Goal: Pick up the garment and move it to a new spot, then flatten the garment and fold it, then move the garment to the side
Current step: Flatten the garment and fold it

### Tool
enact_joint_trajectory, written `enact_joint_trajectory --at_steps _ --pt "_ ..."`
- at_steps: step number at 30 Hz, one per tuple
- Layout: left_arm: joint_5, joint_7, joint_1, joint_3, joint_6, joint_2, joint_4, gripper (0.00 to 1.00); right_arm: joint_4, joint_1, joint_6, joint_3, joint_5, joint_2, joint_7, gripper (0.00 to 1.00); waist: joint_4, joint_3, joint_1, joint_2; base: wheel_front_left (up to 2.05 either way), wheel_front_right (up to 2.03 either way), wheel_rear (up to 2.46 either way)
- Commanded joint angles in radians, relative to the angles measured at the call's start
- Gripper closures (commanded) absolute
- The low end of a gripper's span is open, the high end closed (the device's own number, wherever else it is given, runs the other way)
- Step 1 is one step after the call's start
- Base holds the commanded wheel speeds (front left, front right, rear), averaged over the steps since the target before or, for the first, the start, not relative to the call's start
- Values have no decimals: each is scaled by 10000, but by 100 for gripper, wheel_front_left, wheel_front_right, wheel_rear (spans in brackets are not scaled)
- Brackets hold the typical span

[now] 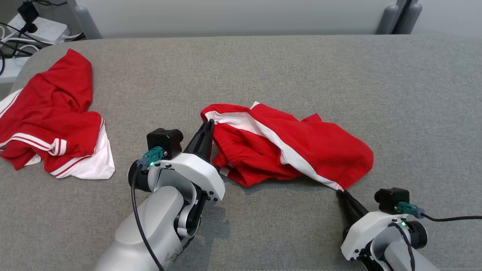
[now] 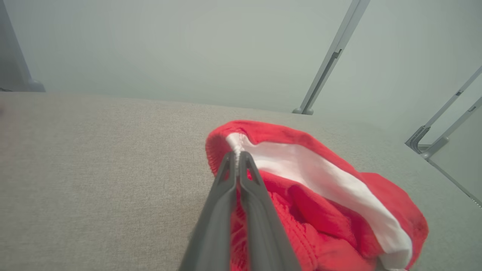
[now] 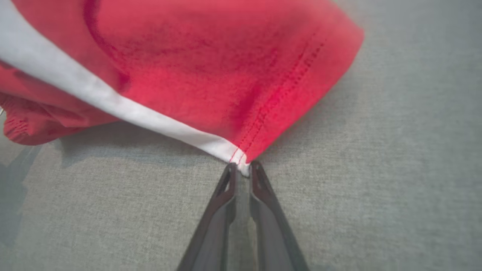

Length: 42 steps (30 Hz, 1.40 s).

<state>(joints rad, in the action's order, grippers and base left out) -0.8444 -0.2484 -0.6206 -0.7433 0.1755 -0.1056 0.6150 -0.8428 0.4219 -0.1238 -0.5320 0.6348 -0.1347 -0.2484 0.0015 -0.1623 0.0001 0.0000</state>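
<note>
The left hand (image 1: 208, 122) is closed on the elastic waistband of the red fabric garment with a white side stripe (image 1: 301, 146). The right hand (image 1: 340, 192) pinches the hem corner where that stripe ends. The garment lies crumpled near the middle of the grey cloth-covered bench (image 1: 263, 67), well apart from a second red-and-white garment (image 1: 49, 120) at the bench's left edge.

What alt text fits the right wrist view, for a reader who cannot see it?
The right gripper pinches the bottom corner of the red shorts, just where a white stripe meets the stitched hem. The shorts lie rumpled on a grey fabric surface, spreading up and left from the dark fingers.
</note>
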Motion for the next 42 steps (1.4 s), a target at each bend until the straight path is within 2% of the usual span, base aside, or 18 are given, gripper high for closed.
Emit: enact_joint_trajectory --at_steps 1,6,11,18,19,24,27,30,38,42 --pt "129 -133 -129 344 -71 -133 -225 100 27 112 -69 -248 105 30 -134 100 -6 49 0 0 0 0 0" --pt "58 -133 86 374 -127 -186 -200 100 147 62 -69 -254 -28 -118 -134 100 -93 299 0 0 0 0 0" --pt "143 -133 394 596 -167 -493 -565 100 1084 -271 -69 475 -399 -583 -134 100 -248 564 0 0 0 0 0" --pt "392 -133 1068 803 -271 -1308 -1751 100 3068 -992 -69 2252 -940 -1226 -134 100 -502 991 0 0 0 0 0" --pt "441 -132 1233 816 -262 -1573 -2165 100 3590 -1191 -69 2632 -991 -1365 -134 100 -527 1120 0 0 0 0 0" --pt "433 64 1535 809 -270 -2067 -3203 100 4520 -1468 -69 3210 -788 -1613 -134 100 -547 1413 0 0 0 0 0" --pt "-306 466 1852 965 -729 -2185 -4300 100 5285 -1548 -69 3600 -541 -1756 -134 100 -521 1615 0 0 0 0 0" --pt "-901 869 2015 1245 -855 -2428 -5465 100 5995 -1593 -69 3863 -539 -2010 -134 100 -473 1750 0 0 0 0 0" --pt "-2922 2111 1904 2263 -779 -2760 -9026 100 8469 -1793 -69 5354 -716 -2564 -12 100 -385 1975 0 0 0 0 0" --pt "-4026 2974 1407 2703 -399 -2771 -10390 100 10027 -1817 -69 6305 -917 -2707 601 100 -456 2017 0 0 0 0 0"
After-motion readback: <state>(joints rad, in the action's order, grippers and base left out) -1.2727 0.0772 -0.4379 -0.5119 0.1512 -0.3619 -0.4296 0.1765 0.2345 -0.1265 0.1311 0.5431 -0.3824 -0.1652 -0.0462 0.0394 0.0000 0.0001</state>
